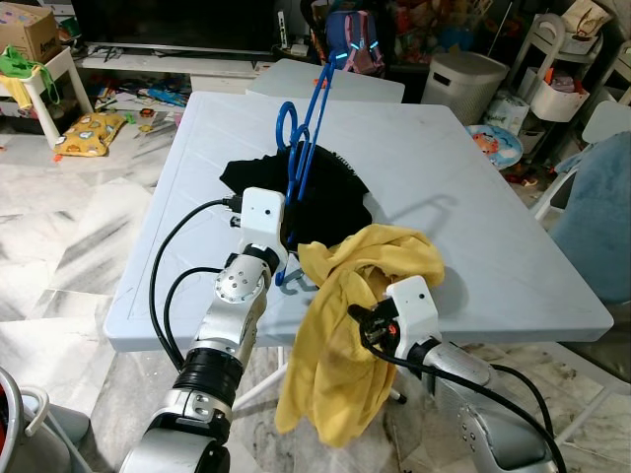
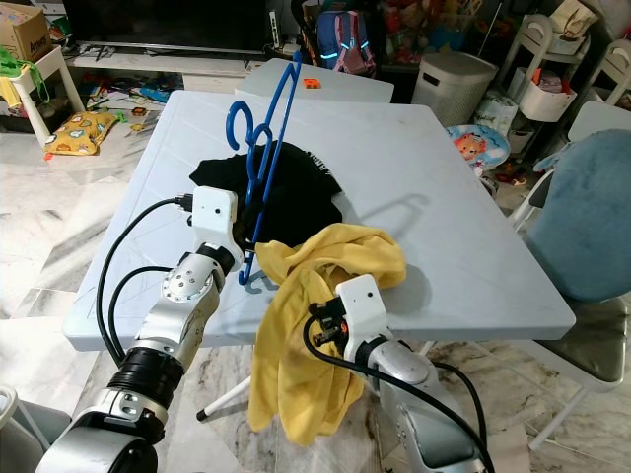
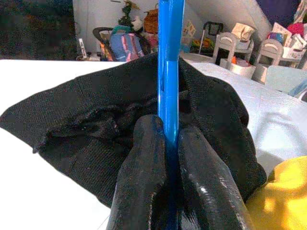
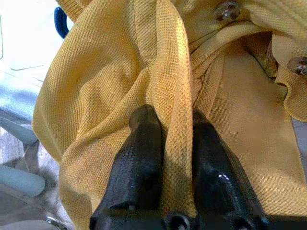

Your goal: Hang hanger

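Yellow shirt overhangs table edge, pinched by right claw.

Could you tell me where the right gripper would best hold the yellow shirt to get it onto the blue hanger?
Probably along the buttoned collar edge. The right gripper already pinches a fold of the yellow shirt beside the buttons, coming from the table's near edge where the shirt drapes over. That ribbed fold is thick enough to pinch. The left gripper clamps the blue hanger upright over the black garment.
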Controlling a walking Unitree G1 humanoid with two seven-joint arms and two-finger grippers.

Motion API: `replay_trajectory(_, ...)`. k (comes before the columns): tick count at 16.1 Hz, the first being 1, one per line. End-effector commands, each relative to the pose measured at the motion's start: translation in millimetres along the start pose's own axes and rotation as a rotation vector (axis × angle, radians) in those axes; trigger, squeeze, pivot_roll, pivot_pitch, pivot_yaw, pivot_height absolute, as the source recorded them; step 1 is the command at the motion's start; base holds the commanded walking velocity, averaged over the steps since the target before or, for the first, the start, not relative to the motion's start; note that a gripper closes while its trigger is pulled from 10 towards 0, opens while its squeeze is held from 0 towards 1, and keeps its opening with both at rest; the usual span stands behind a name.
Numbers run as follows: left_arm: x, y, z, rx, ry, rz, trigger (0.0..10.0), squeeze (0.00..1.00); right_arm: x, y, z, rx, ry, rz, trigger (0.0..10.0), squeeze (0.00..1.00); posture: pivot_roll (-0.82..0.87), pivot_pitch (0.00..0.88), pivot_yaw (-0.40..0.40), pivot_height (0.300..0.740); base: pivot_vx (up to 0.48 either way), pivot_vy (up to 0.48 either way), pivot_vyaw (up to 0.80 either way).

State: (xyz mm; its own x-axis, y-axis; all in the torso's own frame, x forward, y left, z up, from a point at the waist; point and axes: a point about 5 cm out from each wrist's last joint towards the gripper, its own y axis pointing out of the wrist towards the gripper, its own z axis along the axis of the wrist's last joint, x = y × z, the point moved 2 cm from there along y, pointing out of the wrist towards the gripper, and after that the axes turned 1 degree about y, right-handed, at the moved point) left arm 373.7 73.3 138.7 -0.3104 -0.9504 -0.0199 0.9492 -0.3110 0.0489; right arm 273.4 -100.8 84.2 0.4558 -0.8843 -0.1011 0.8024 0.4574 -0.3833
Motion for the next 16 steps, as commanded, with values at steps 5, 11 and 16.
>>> replay_trajectory(5, 4.6, -3.1, -17.3, -0.073, -0.002, -0.013, 10.0, 0.00, 12.0, 1.7, -9.0, -0.048, 0.063, -0.051, 0.0, 0.00, 0.04, 0.000, -0.095, 0.740, 0.000, 0.000, 0.00)
replay_trajectory(11, 8.3, -4.2, -19.4, -0.076, -0.015, -0.009, 10.0, 0.00, 60.0, 28.7, 54.8, 0.122, 0.105, -0.222, 0.0, 0.00, 0.03, 0.000, -0.103, 0.740, 0.000, 0.000, 0.00)
replay_trajectory(16, 9.2, -3.2, -18.0, -0.069, -0.020, -0.003, 10.0, 0.00, 116.7, 24.2, 171.6, 0.440, 0.070, -0.457, 0.0, 0.00, 0.04, 0.000, -0.119, 0.740, 0.000, 0.000, 0.00)
